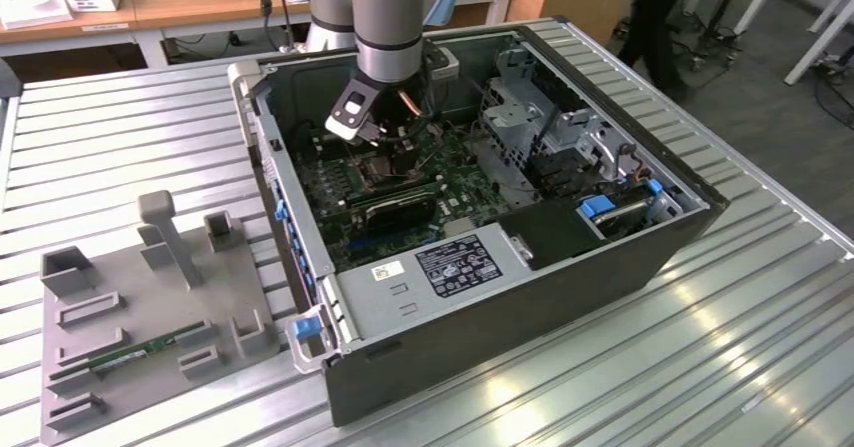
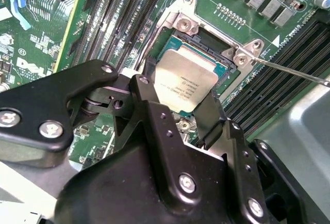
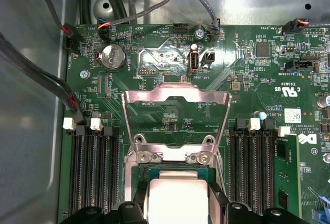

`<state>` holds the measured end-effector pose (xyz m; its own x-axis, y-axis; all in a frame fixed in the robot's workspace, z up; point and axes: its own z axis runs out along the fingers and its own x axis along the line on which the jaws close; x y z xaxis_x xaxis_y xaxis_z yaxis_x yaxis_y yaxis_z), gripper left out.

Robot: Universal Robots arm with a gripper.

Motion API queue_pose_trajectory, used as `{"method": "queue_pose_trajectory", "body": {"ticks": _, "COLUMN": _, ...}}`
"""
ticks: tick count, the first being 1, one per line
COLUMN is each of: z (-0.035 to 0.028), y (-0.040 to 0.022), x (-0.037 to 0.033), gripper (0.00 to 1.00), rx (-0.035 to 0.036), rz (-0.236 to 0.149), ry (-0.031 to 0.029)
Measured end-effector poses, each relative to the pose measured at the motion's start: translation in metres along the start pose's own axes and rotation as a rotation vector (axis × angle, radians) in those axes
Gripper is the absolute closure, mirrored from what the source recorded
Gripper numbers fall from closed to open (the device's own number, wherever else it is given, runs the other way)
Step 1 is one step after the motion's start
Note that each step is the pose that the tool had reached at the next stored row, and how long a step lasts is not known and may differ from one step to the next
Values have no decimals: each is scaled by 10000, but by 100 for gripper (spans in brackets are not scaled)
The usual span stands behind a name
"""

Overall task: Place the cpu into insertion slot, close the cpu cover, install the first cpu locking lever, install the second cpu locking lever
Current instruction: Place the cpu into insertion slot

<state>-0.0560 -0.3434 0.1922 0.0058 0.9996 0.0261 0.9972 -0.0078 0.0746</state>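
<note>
Second wrist view: my gripper (image 2: 178, 97) pinches the chip (image 2: 185, 77) at the socket (image 2: 206, 39) (cover (image 3: 175, 96) raised); seating wants it square.

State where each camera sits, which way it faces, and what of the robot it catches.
Exterior view: off the arm, above the table, looking down into the open computer case; the arm reaches into it.
First wrist view: on the wrist, facing the motherboard and the opened cpu cover; the fingers show.
Second wrist view: on the wrist, looking past the gripper body onto the insertion slot.
Shared: both wrist views show the cpu clamped between the fingers.
</note>
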Motion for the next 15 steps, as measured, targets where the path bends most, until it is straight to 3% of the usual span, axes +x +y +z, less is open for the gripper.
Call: {"method": "queue_pose_trajectory", "body": {"ticks": 15, "z": 1, "y": -6, "x": 10, "gripper": 46, "rx": -1, "rz": 47, "ry": -3}}
